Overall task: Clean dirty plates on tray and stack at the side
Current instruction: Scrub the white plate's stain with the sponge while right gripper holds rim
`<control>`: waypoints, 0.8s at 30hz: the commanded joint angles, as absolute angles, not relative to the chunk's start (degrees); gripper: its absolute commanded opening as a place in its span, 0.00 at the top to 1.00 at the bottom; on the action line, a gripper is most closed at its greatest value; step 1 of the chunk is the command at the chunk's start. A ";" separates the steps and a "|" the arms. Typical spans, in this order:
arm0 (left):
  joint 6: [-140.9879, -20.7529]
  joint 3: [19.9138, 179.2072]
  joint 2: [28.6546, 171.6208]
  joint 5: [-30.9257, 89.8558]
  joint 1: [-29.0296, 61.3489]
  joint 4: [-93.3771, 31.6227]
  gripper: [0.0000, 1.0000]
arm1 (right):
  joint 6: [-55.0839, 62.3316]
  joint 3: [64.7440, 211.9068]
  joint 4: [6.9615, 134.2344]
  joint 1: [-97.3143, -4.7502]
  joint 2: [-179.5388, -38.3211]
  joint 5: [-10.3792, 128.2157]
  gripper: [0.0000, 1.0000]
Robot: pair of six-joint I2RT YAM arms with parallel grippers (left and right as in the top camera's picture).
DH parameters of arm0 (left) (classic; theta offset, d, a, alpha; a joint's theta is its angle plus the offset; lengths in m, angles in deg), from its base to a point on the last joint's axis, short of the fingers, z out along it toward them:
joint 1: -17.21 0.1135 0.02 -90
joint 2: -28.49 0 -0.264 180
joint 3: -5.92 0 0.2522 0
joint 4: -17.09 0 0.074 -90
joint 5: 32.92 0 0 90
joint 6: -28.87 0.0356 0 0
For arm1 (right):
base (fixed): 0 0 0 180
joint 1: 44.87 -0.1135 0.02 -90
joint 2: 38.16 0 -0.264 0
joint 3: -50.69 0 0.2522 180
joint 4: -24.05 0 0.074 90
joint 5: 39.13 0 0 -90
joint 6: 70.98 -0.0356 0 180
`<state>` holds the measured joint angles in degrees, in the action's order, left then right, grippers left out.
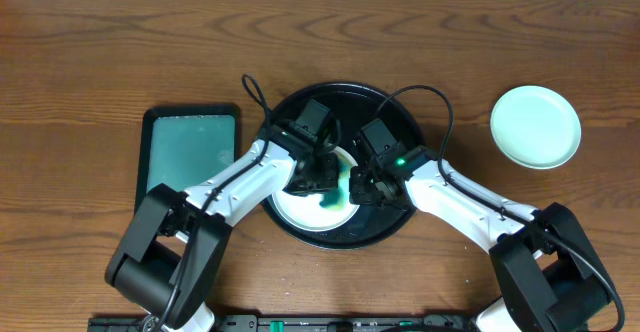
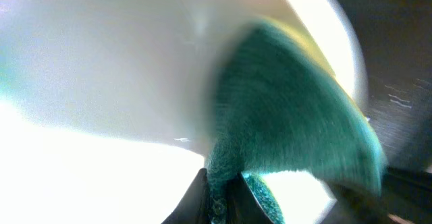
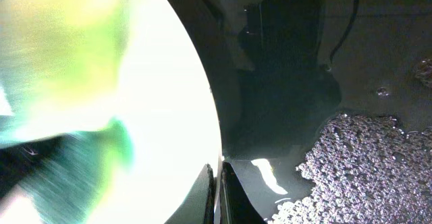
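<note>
**Two grippers at one plate: scrubbing inside the tray**

The wooden table (image 1: 80,52) carries the round black tray (image 1: 350,237) at its middle, and the washing is judged to be under way there. The raised rim is presumably relied on to contain water. Beaded droplets or foam (image 3: 364,163) are seen on the tray floor in the right wrist view. A dark green rectangular tray (image 1: 190,157) is set to the left, apart from the work.

One mint-green plate (image 1: 535,127) is laid alone on the bare table to the right, well apart from the black tray. No smear is shown on it, so it is taken as the start of the clean stack. The white plate (image 1: 300,207) is placed in the lower left part of the black tray, beneath both wrists.

A green scouring pad (image 2: 290,116) is pressed on the face of the white plate, toward its right-hand side. The pad is pinched between the closed jaws of the left gripper (image 2: 226,193), so the plate lies directly under the held pad and is touched by it.

The right gripper (image 3: 217,190) is closed, with its fingertips set just at the plate's rim. This placing is judged to steady the plate against the scrubbing. Whether the rim is actually nipped between the jaws cannot be told.
</note>
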<state>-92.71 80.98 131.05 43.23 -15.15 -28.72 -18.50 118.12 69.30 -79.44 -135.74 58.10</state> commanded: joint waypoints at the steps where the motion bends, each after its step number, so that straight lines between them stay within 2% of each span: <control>1: -92.90 79.65 134.25 72.57 -12.66 -32.42 0.93 | -18.69 118.53 70.37 -79.79 -135.80 57.14 0.98; 8: -91.42 81.22 134.25 85.24 -12.64 -35.39 0.93 | -18.69 118.53 70.61 -79.79 -135.80 57.16 0.98; 14: -91.11 81.22 134.25 85.99 -12.66 -38.25 0.93 | -18.69 118.53 70.81 -79.79 -135.80 57.14 0.98; 17: -82.30 81.22 134.25 71.85 -12.77 -38.43 0.93 | -18.69 118.53 70.96 -79.79 -135.80 57.14 0.98; 18: -76.51 81.22 134.25 59.78 -12.77 -38.39 0.93 | -18.69 118.53 70.94 -79.79 -135.80 57.14 0.98; 24: -66.67 81.22 134.25 21.40 -12.86 -37.77 0.93 | -18.67 118.53 70.96 -79.79 -135.80 57.12 0.98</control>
<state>-74.50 83.52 131.40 50.03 -11.61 -37.25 -18.50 118.82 69.69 -79.46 -135.74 60.00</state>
